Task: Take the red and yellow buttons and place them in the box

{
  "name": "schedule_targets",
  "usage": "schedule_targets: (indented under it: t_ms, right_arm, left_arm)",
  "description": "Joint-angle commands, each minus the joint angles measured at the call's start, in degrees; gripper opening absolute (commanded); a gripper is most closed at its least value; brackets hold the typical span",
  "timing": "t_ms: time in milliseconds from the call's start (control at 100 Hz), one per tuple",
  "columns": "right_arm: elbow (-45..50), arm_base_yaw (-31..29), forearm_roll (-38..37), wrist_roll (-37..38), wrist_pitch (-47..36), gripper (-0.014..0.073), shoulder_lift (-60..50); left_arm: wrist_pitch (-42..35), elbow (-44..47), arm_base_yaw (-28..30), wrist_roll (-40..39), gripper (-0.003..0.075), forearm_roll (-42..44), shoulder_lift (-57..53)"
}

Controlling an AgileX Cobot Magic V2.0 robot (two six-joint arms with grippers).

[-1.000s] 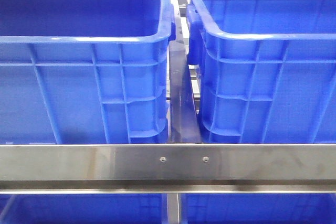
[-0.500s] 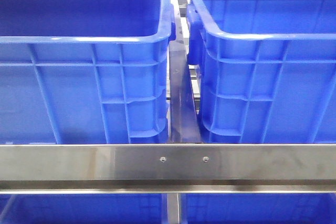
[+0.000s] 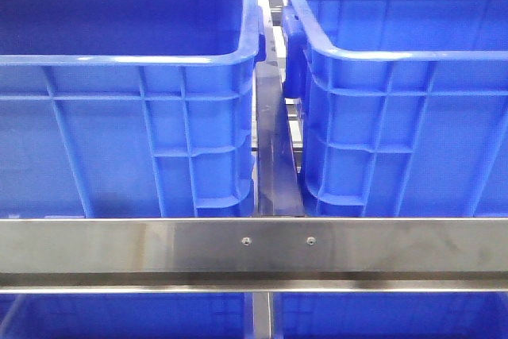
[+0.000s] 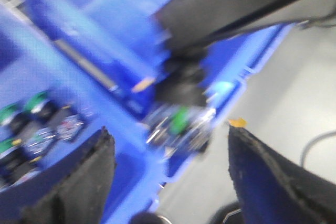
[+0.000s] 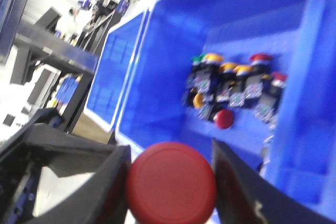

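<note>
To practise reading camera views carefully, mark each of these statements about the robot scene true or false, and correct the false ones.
1. The right gripper is shut on a red button. True.
2. The left gripper holds a yellow button. False: its fingers stand apart with nothing between them.
3. In the front view, two blue crates stand side by side behind a metal rail. True.
4. Both arms show in the front view. False: neither arm shows there.
5. The blue bin in the right wrist view holds only green buttons. False: its cluster of buttons has mostly yellow and red caps.
</note>
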Motion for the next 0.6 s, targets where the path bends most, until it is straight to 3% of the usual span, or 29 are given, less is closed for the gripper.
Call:
schedule_targets:
  t_ms: [0,280,590]
  right_arm:
    - [-2.3,-2.8,3.7,-1.1,0.4,0.0111,-1.6]
    - [-2.3,-9.4,3.7,-1.1,2.5,0.0111,-1.6]
    - [-2.3,-10.2,3.7,-1.5,2.0,0.0111,-1.6]
  left_arm:
    - [-4.8,-0.8,2.5,-1.1,0.0443,-0.7,-3.2]
    - [-8.9,8.5,13.6,-3.2,0.0443,-0.8,-12.5]
    - [-17.6,25.8,24.8,-5.6,0.0442,-0.8,-29.6]
